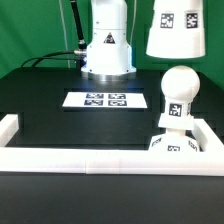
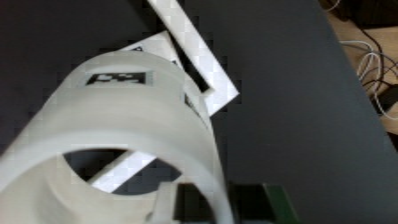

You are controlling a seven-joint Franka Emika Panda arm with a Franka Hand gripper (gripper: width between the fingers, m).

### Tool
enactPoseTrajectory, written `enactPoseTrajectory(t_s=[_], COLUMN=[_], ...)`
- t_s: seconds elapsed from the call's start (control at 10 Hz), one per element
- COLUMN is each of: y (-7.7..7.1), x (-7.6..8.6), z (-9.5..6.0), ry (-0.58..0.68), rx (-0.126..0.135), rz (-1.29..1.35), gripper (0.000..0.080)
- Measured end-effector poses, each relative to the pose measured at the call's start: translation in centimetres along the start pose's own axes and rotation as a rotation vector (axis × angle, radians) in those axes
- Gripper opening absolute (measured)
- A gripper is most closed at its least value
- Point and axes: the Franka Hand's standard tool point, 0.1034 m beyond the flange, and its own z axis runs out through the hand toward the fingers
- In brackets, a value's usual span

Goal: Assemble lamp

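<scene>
The white tapered shade [image 1: 176, 30] hangs in the air at the exterior view's upper right, tags on its side, above the bulb. The round-topped bulb [image 1: 178, 92] stands upright on the square base [image 1: 180, 146] at the front right. My gripper is above the top edge of the exterior view. In the wrist view the shade [image 2: 125, 120] fills much of the picture's left half, open end toward the camera, and my gripper [image 2: 217, 203] is shut on its wall at the rim. The bulb is hidden behind the shade there, but a corner of the base shows past it.
The marker board [image 1: 101, 99] lies flat mid-table. The robot's pedestal [image 1: 107, 45] stands behind it. A white rail [image 1: 90, 160] runs along the table's front edge and up both sides; it also shows in the wrist view [image 2: 199, 60].
</scene>
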Motion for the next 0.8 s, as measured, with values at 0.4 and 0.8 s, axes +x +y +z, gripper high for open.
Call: enactPoseTrajectory(t_s=[0.4, 0.8], y=[0.3, 1.2], x=[-0.3, 0.2], z=[3.7, 7.1], ry=[-0.002, 0.003], rx=[-0.024, -0.045], rz=[-0.005, -0.015], gripper=[0.0046, 0.0046])
